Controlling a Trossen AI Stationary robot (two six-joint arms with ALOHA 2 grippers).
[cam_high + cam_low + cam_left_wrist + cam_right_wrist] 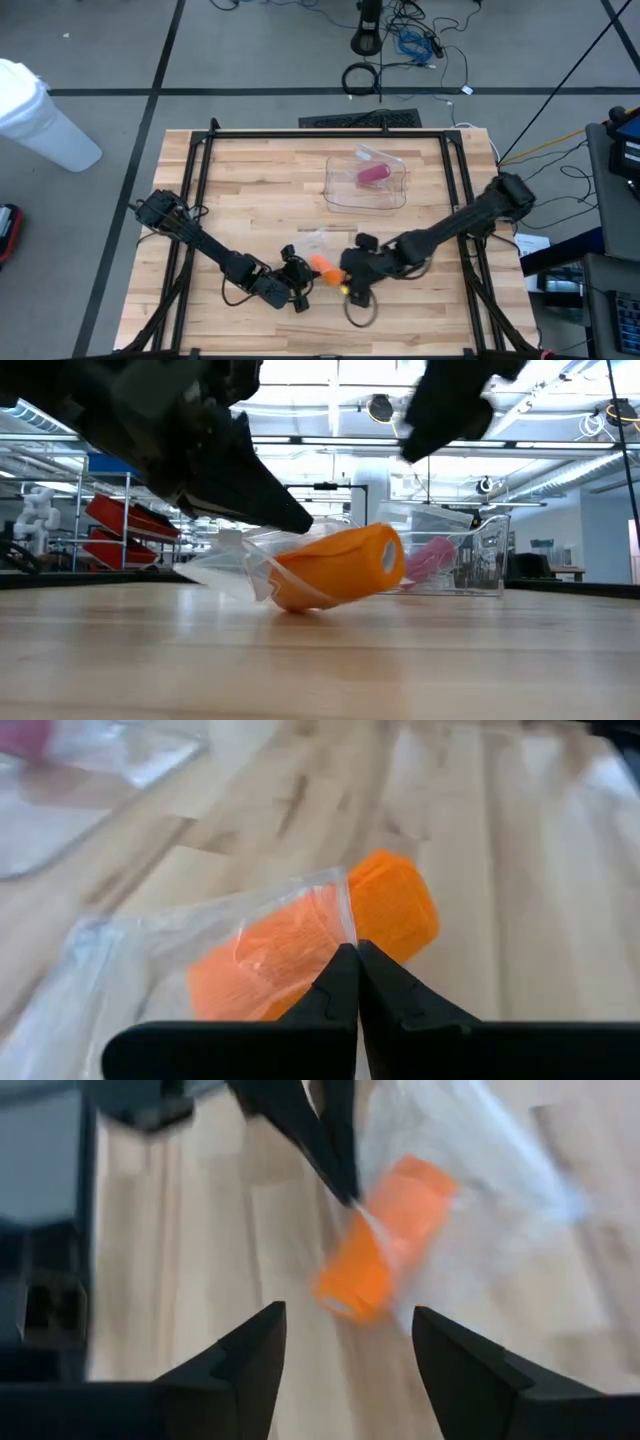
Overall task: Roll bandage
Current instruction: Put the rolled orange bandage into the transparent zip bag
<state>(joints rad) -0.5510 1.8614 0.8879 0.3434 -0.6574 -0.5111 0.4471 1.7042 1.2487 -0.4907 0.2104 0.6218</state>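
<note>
Orange roll lies low centre of the high view on the wood table, half out of a clear bag. In the low view the roll sits mid-frame, tilted, its open end raised toward frame right, the bag trailing toward frame left. Left gripper is at lower centre, just left of the roll; jaws fully closed, pinching the bag's edge where it wraps the roll, as the left wrist view shows, fingers pressed together on the plastic with the roll just beyond. Right gripper is just right of the roll; jaws half open, nothing between them, the roll lying ahead of the fingers and clear of them. A clear tray stands upper centre of the table, well apart, with a pink item inside.
</note>
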